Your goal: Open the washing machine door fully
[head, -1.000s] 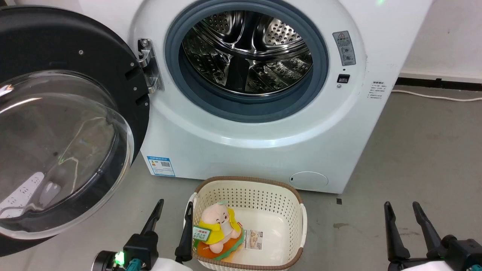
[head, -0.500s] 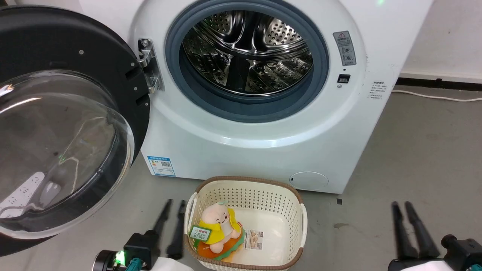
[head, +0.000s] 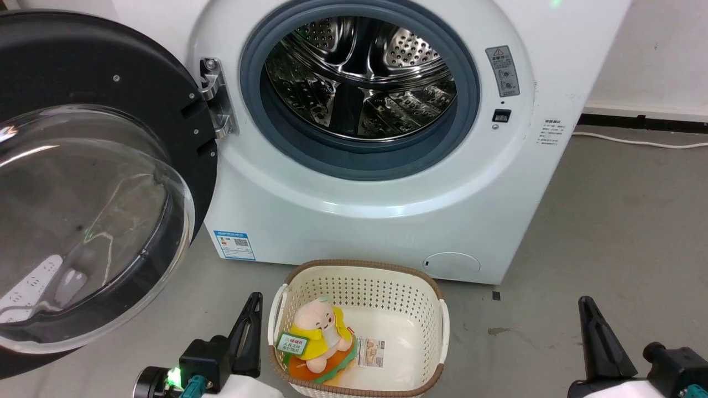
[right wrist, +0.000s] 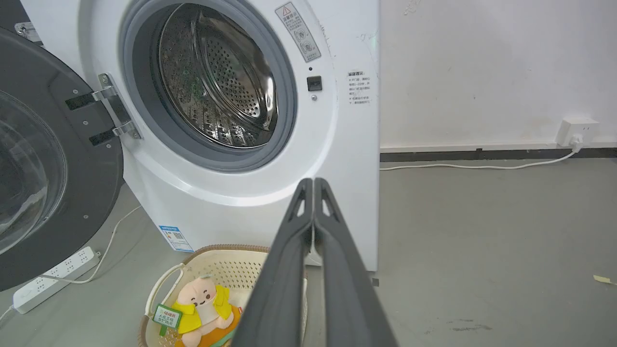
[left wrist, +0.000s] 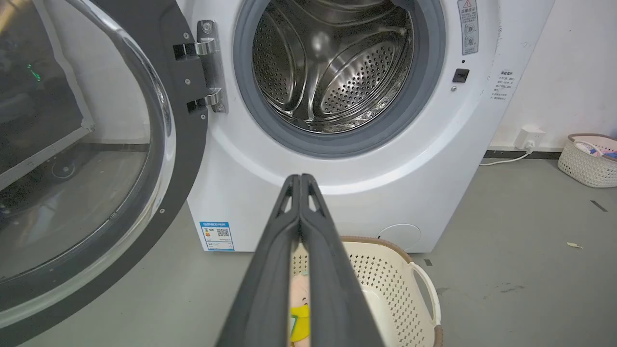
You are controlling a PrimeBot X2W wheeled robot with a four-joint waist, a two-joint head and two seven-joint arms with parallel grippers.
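Note:
The washing machine door [head: 83,182], black with a bulging clear glass bowl, stands swung wide open at the left on its steel hinge [head: 213,97]; it also fills the left of the left wrist view [left wrist: 91,144] and right wrist view [right wrist: 48,164]. The white washing machine [head: 376,182] shows its steel drum [head: 359,77] and grey gasket. My left gripper [head: 254,301] is shut and empty at the lower left, beside the basket. My right gripper [head: 586,304] is shut and empty at the lower right. Both hang apart from the door, fingers pressed together [left wrist: 300,178] [right wrist: 313,182].
A cream basket [head: 387,276] with a plush toy [head: 318,337] sits on the grey floor before the machine. A white power strip [right wrist: 53,277] lies under the door. A cable [right wrist: 482,166] runs to a wall socket; another basket [left wrist: 590,161] stands far right.
Both grippers have closed from open to shut. The head camera has shifted slightly; the door stays in the same wide-open position.

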